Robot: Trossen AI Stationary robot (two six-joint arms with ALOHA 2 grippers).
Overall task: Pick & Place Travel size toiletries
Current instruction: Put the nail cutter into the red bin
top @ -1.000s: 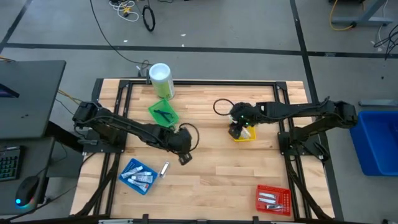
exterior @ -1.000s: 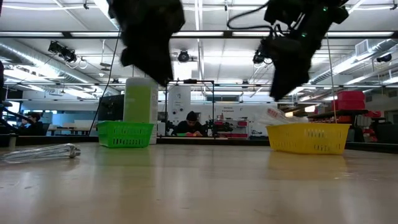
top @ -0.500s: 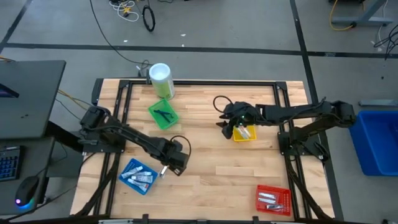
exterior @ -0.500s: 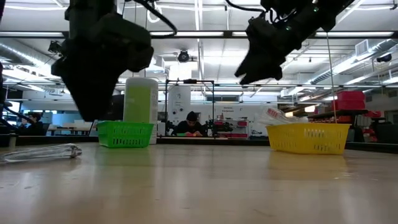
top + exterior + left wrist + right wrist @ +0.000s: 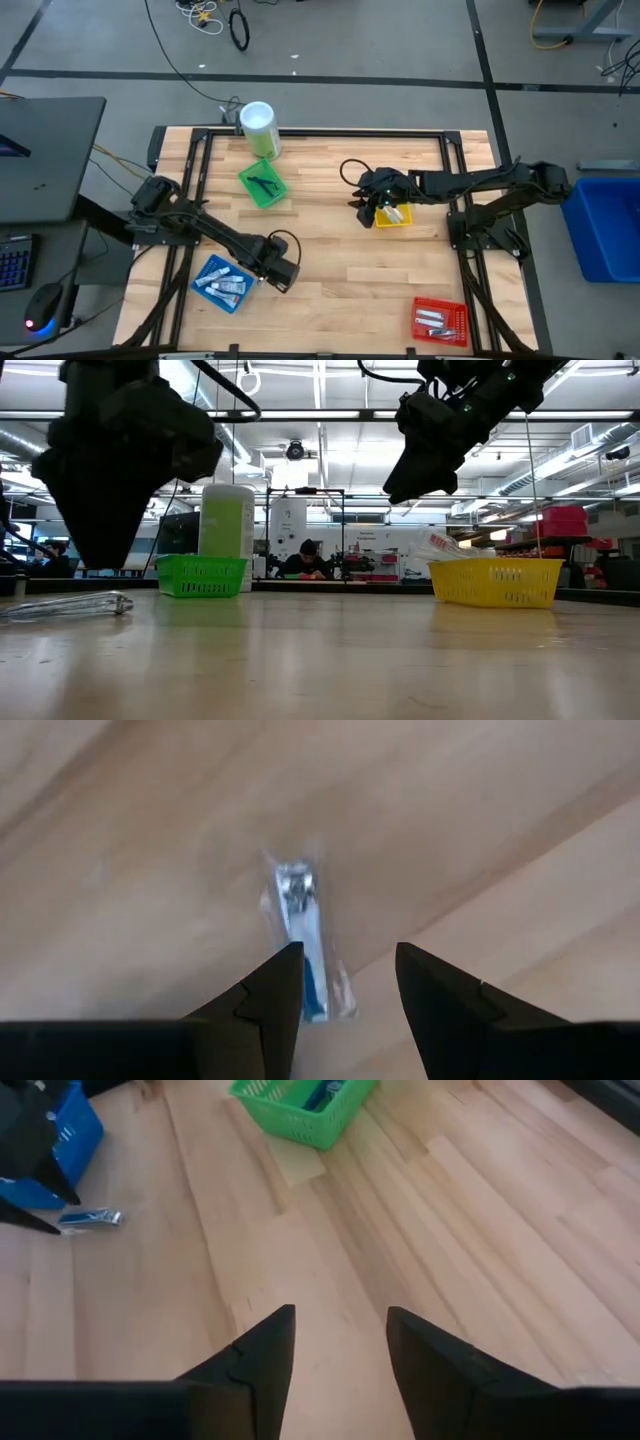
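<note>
Left gripper [image 5: 345,985] hangs over 1 small wrapped toiletry [image 5: 305,945] lying on the wooden table [image 5: 340,260], just beside the blue tray [image 5: 221,281]. Its 2 fingers are spread apart with nothing between them. Right gripper [image 5: 340,1345] hovers by the yellow tray [image 5: 393,216], open and empty too. 4 trays sit on the table: blue, yellow, green tray [image 5: 263,184] and red tray [image 5: 439,320]. 1 tall green canister [image 5: 259,127] stands behind the green one.

Both arms are dark, near-black, jointed links, each with a thin black cable looping near the wrist. The left gripper [image 5: 345,982] and right gripper [image 5: 340,1342] each end in two matte black, wedge-shaped fingers tapering to points.
</note>
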